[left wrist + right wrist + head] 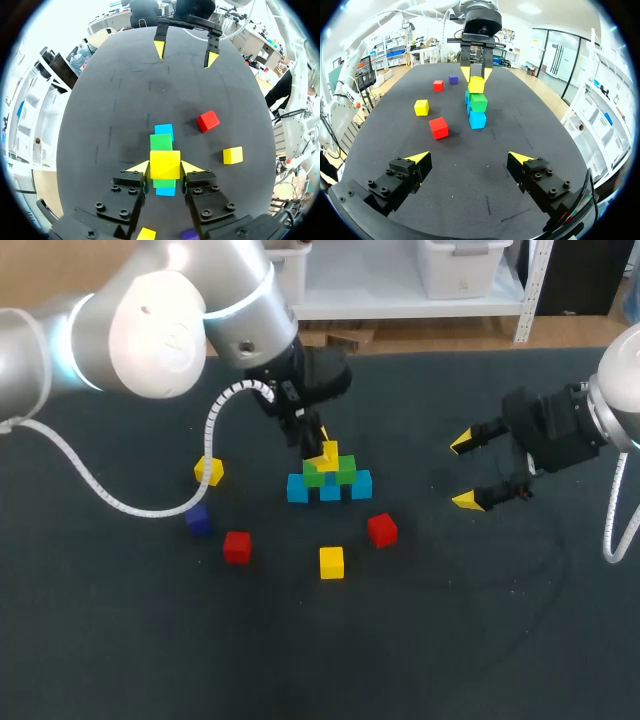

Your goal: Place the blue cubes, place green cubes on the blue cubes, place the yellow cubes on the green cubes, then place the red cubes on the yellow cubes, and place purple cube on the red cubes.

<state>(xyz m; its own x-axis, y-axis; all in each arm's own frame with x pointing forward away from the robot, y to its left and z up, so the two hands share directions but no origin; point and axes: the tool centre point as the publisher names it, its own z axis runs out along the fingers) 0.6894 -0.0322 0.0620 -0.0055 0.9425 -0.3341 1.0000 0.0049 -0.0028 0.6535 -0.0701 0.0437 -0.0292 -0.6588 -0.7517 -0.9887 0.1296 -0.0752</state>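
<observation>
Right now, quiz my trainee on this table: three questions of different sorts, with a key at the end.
1. True or false: the right claw is shut on something.
2. The left claw grips a cube. Its colour is: A red, B yellow, C purple.
3. How many red cubes lie loose on the table?

Key: 1 false, its fingers stand open with nothing between them. 2 B, the yellow cube. 3 two.
</observation>
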